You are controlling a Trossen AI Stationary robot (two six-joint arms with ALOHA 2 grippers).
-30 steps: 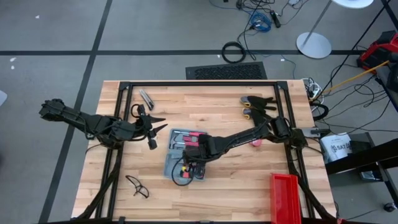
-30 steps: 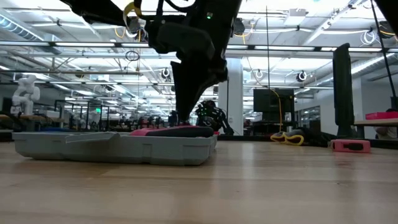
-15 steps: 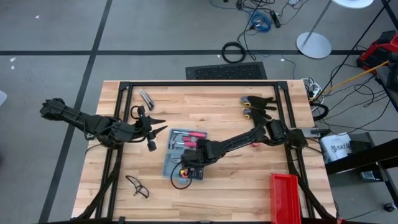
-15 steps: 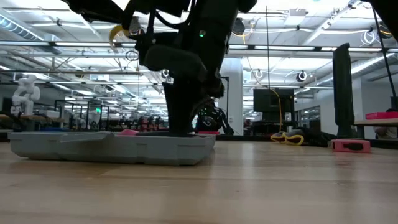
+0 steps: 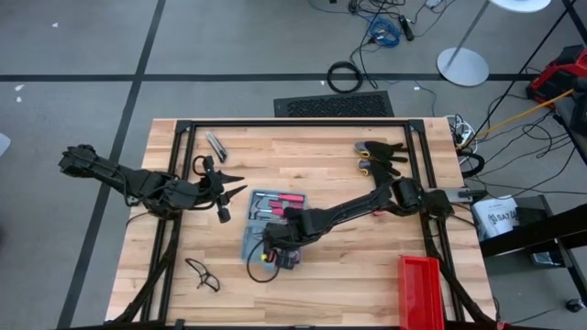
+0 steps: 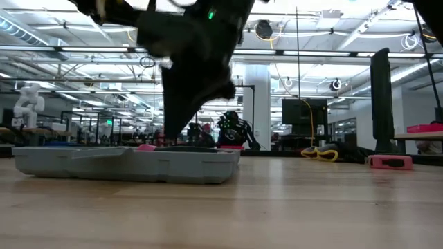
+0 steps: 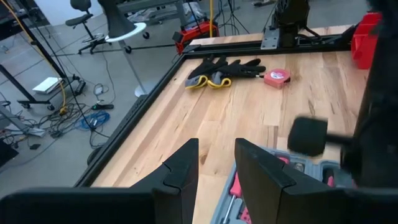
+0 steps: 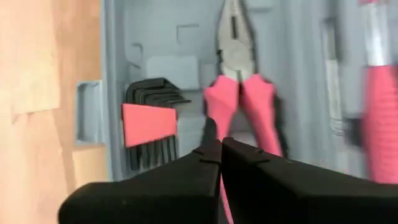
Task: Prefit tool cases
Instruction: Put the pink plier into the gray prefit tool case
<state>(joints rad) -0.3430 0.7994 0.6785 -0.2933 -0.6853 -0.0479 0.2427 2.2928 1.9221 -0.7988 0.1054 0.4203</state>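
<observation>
The tool case (image 5: 254, 236) lies open and flat on the table's middle, a long low grey block in the low view (image 6: 124, 163). Its grey tray (image 8: 161, 37) holds pink-handled pliers (image 8: 239, 93), a set of black hex keys in a red holder (image 8: 149, 121) and another pink-handled tool (image 8: 379, 93). My right gripper (image 8: 219, 144) is shut and points steeply down over the tray's near part (image 5: 274, 244), its tips at the pliers' handles. My left gripper (image 5: 229, 192) hangs open above the table, left of the case, with nothing between its fingers (image 7: 214, 165). My right gripper comes from above, slanting down, with its shut fingertips (image 8: 211, 140) right over the pliers' pink handles (image 8: 217, 109), which lie in the tray. I cannot tell whether the tips touch the handles. The case stays flat on the table.
Black-and-yellow gloves (image 5: 379, 156) lie at the far right, with a pink tape measure (image 7: 277, 76) beside them. A red bin (image 5: 420, 289) stands at the near right corner. Safety glasses (image 5: 202, 273) lie near left, and a small metal tool (image 5: 216, 144) lies far left.
My right gripper has gone toward the table's left and near edges over the open case, tipping a little more steeply down, and has stayed shut. The case has kept its place.
</observation>
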